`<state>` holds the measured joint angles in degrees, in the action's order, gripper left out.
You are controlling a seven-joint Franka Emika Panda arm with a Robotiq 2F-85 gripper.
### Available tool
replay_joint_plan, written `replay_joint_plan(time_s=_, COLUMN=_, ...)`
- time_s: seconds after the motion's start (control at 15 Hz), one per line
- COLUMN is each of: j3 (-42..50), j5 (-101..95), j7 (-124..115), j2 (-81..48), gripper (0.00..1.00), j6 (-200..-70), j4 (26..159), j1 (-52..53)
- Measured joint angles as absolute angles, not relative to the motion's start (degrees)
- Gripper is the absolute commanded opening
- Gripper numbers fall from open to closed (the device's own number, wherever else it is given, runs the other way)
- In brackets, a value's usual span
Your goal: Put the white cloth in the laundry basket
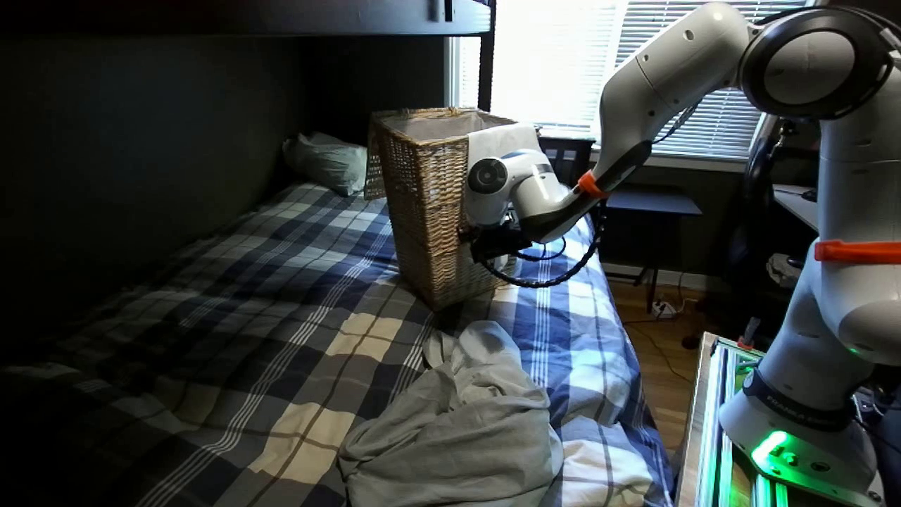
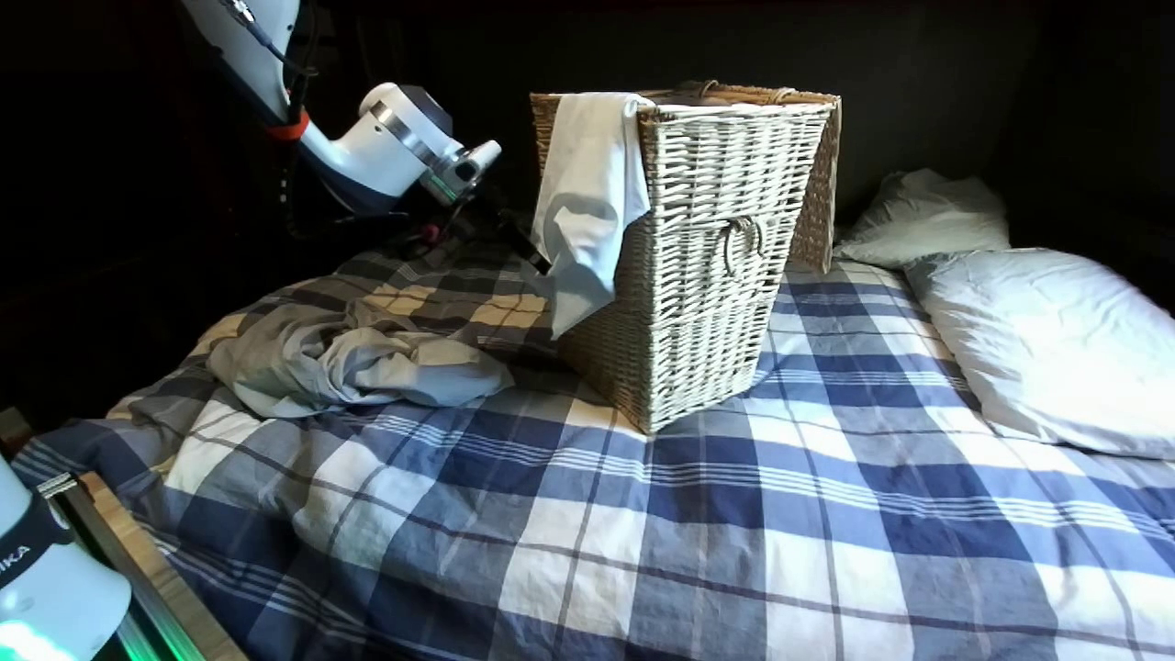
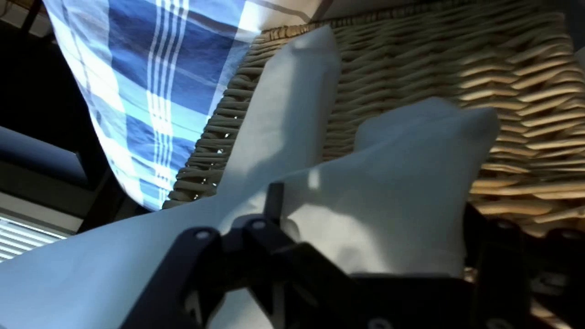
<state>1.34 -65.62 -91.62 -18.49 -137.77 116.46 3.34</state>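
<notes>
The white cloth (image 2: 592,184) is draped over the rim of the tall wicker laundry basket (image 2: 702,340), its lower part hanging down the outside. Its upper end passes over the rim, and how far it reaches inside is hidden. In the wrist view, my gripper (image 3: 372,219) stands open with its fingers wide apart and a fold of the cloth (image 3: 411,183) lying between them. One finger (image 2: 532,252) reaches the cloth's outer edge in an exterior view; contact is unclear there. The arm largely hides the gripper in an exterior view, beside the basket (image 1: 426,211).
A crumpled grey-white fabric (image 1: 464,422) lies on the plaid bedspread (image 1: 303,338) in front of the basket. The basket's lid (image 2: 817,197) hangs open down its far side. Pillows (image 2: 1056,340) rest beyond it. A dark bunk frame (image 1: 246,17) spans overhead.
</notes>
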Motion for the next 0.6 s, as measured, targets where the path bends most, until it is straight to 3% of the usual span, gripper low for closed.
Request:
replay_joint_plan(time_s=0.4, j3=0.9, j5=-64.2, j7=-89.7, j2=-17.9, gripper=0.06, j6=-132.0, j4=115.9, j1=3.6)
replay_joint_plan(time_s=0.47, j3=0.8, j5=-63.8, j7=-89.1, j2=-17.6, gripper=0.01, j6=-131.1, j4=115.8, j1=3.6)
replay_joint_plan(time_s=0.6, j3=0.8, j5=-62.6, j7=-87.3, j2=-16.9, gripper=0.0, j6=-130.0, j4=115.6, j1=3.5)
